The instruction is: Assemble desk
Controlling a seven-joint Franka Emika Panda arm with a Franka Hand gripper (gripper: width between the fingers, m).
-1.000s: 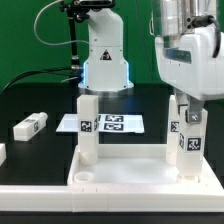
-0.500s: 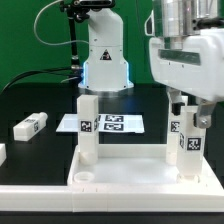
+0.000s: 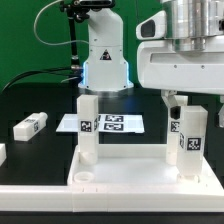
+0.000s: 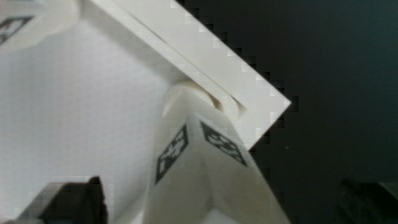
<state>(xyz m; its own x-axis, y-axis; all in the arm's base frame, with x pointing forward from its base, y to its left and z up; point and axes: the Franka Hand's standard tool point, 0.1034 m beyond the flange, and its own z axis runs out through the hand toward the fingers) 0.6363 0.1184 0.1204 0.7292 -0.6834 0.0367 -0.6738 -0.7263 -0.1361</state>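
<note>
Lying at the near edge of the black table [image 3: 50, 108], the white tabletop [image 3: 125, 165] is upside down. The gripper [image 3: 188, 100] hangs over the tabletop's corner at the exterior view's right, fingers [image 4: 71, 203] spread and clear of the upright leg [image 3: 190, 140] beneath them. A second leg [image 3: 88, 130] stands upright at the opposite corner. A loose leg [image 3: 30, 125] lies on the table, apart from the tabletop.

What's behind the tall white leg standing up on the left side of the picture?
Behind that leg lies the flat marker board, and farther back the arm's white base. The leg covers a strip of the board, so what is printed there is hidden.
</note>
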